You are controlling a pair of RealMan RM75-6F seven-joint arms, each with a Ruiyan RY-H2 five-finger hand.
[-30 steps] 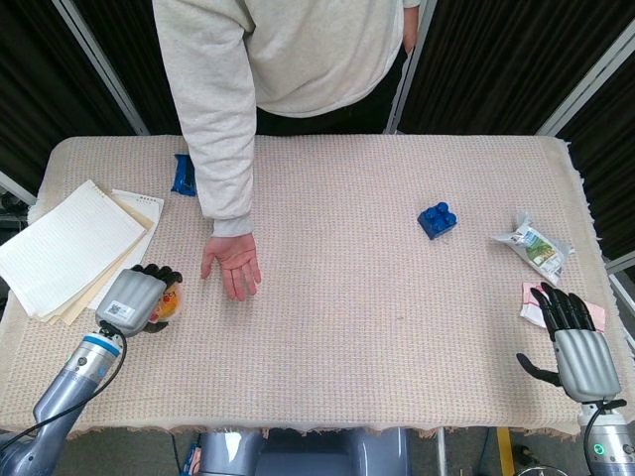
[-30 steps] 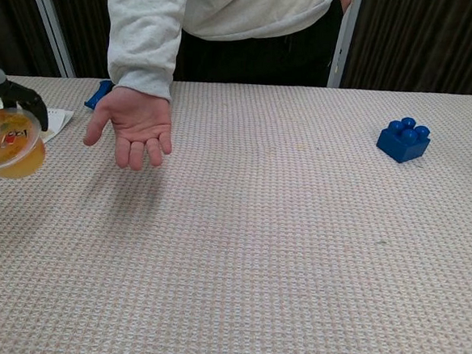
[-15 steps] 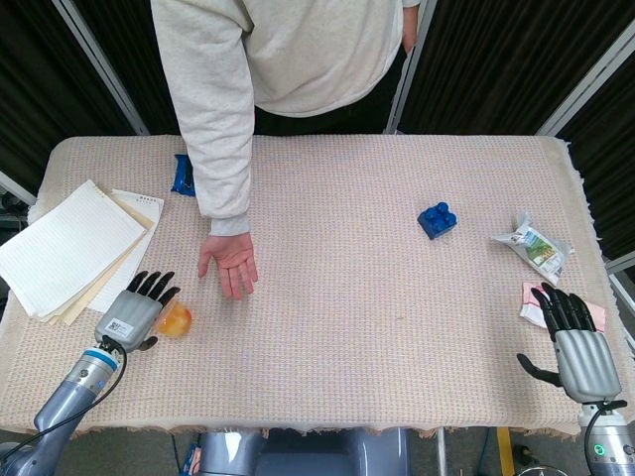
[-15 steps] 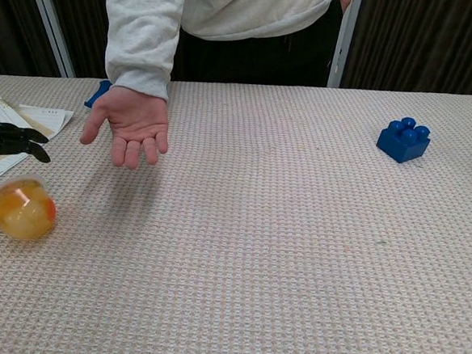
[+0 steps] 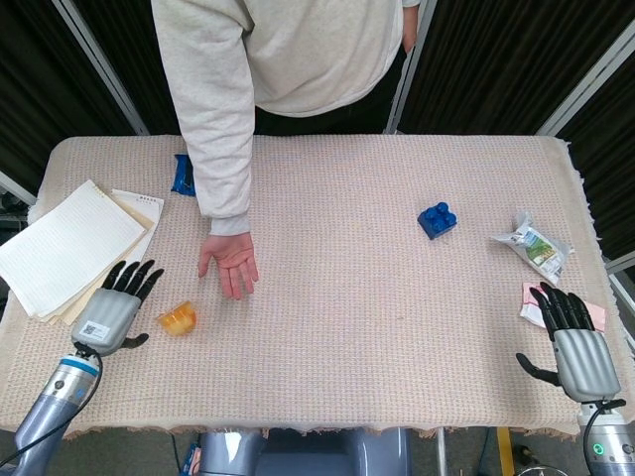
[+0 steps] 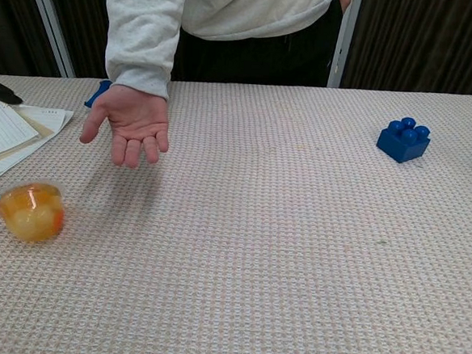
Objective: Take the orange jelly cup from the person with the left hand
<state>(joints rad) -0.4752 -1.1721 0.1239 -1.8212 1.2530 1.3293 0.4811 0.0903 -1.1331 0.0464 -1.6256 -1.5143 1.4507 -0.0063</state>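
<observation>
Jelly cup: the orange jelly cup [image 5: 179,319] lies tipped on its side on the table [image 5: 347,327], just right of the robot's left hand and clear of it.
Left hand: the left hand [image 5: 109,312] has its fingers spread and holds nothing, next to the stack of paper [image 5: 69,248].
Right hand: the right hand [image 5: 575,347] rests at the far right edge, fingers apart, empty.
Person: the person's hand [image 6: 129,125] is palm up above the table, empty.
Other things: a blue block [image 5: 437,219], a small packet [image 5: 536,246].
</observation>
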